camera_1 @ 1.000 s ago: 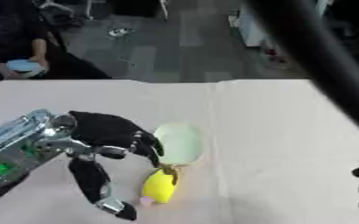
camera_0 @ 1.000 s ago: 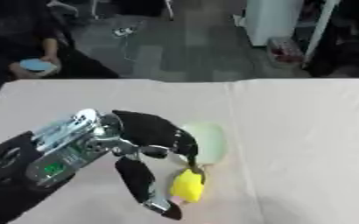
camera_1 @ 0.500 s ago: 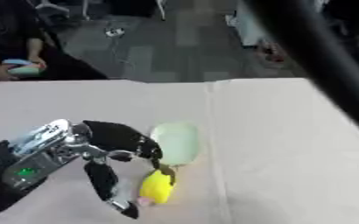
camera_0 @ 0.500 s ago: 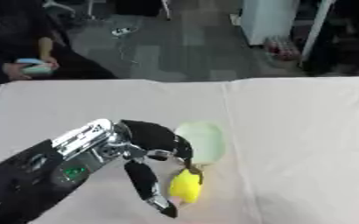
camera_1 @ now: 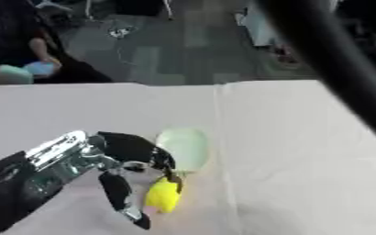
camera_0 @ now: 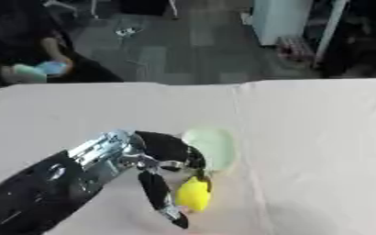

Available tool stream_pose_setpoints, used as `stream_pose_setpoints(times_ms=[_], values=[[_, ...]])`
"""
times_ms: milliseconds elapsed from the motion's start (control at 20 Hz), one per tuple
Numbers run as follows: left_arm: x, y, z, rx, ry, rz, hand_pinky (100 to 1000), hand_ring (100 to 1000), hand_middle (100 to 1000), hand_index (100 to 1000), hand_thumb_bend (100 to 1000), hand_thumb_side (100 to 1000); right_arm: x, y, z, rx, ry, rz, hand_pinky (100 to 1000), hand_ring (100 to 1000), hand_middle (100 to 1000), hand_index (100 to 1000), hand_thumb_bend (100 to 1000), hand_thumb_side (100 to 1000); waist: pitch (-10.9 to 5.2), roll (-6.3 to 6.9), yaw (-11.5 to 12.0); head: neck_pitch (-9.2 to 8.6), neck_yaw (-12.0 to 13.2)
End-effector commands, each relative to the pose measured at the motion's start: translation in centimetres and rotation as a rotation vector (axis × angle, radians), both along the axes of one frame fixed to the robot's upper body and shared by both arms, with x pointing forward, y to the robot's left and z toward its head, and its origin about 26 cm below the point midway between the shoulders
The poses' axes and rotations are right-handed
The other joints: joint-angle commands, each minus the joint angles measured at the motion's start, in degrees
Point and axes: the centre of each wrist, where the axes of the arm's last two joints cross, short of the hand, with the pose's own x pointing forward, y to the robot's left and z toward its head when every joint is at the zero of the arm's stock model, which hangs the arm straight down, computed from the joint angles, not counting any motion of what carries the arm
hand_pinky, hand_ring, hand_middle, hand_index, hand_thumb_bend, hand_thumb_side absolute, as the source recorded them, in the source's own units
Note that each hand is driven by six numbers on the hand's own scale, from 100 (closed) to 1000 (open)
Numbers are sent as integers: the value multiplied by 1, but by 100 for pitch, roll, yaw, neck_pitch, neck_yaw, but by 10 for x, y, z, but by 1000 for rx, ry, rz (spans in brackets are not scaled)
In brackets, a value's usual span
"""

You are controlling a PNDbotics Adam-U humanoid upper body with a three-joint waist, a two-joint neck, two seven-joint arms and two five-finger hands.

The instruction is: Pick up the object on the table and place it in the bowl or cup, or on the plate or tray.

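Now, at the lower left, the left hand [camera_0: 161,156] reaches in from about eight o'clock, fingers curled down over the yellow object [camera_0: 193,194]: one long finger runs down its left side in view and a fingertip is still above its top. That object lies on the pale surface [camera_0: 319,137], an oval with its long axis near upright in view, tilted slightly from twelve toward one o'clock; which end is which cannot be told. Just beyond it, at about twelve to one o'clock, sits the pale green plate [camera_0: 215,148], partly covered by the hand. The right hand is out of sight.
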Motion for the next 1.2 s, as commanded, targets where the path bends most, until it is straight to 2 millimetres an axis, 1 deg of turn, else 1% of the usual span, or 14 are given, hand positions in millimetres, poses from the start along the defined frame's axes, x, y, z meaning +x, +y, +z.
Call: stream_pose_setpoints(times_ms=[50, 200, 250, 400, 500, 550, 600, 650, 700, 850, 900, 1000, 1200], values=[[1, 1, 1, -6, 1, -6, 744, 793, 862, 849, 600, 769, 1, -4, 9, -20, -25, 8, 243, 481, 578, 378, 147, 935, -29, -1, -4, -10, 59], [1, 1, -2, -13, 21, -12, 744, 791, 862, 850, 601, 763, 1, -4, 9, -21, -22, 13, 243, 481, 578, 376, 145, 936, -32, -3, -3, -3, 64], [1, 1, -4, -18, 36, -13, 730, 775, 863, 852, 619, 740, 1, -4, 9, -21, -22, 15, 243, 481, 578, 379, 145, 937, -31, -4, -5, -6, 66], [3, 2, -6, -39, 77, -12, 728, 771, 863, 852, 624, 732, 1, -3, 9, -20, -21, 24, 242, 481, 579, 379, 145, 937, -32, -4, -2, 9, 73], [3, 3, -7, -41, 94, -12, 729, 770, 864, 853, 650, 708, 1, -3, 9, -20, -20, 27, 242, 481, 579, 379, 144, 938, -32, -3, 0, 9, 82], [2, 5, -8, -35, 110, -15, 729, 767, 865, 855, 667, 681, 1, -3, 9, -20, -19, 29, 242, 482, 580, 381, 144, 940, -34, 1, -5, -2, 99], [2, 6, -9, -25, 126, -18, 727, 766, 865, 855, 663, 689, 2, -3, 10, -20, -18, 31, 242, 481, 580, 380, 144, 940, -37, 6, -12, -8, 125], [3, 8, -9, -17, 136, -19, 737, 771, 864, 856, 689, 648, 2, -3, 10, -20, -18, 32, 242, 483, 581, 386, 146, 939, -39, 9, -17, -9, 145], [4, 10, -8, 1, 143, -19, 739, 773, 864, 856, 694, 644, 2, -4, 10, -19, -17, 32, 242, 483, 581, 387, 146, 939, -41, 13, -23, -1, 174], [6, 14, -10, 52, 163, -23, 761, 789, 861, 861, 793, 603, 2, -4, 11, -21, -14, 37, 241, 482, 581, 386, 149, 937, -39, 17, -42, 51, 213], [7, 15, -12, 69, 172, -26, 764, 791, 860, 863, 809, 598, 3, -4, 12, -21, -14, 40, 240, 482, 581, 386, 149, 937, -38, 17, -52, 65, 229], [8, 17, -15, 102, 176, -34, 776, 804, 864, 867, 832, 592, 3, -3, 12, -21, -14, 46, 241, 482, 583, 386, 149, 937, -35, 19, -68, 65, 244], [10, 16, -14, 144, 128, -57, 790, 822, 875, 881, 842, 596, 4, -4, 14, -21, -17, 52, 242, 483, 582, 387, 147, 936, -30, 23, -89, 92, 249]])
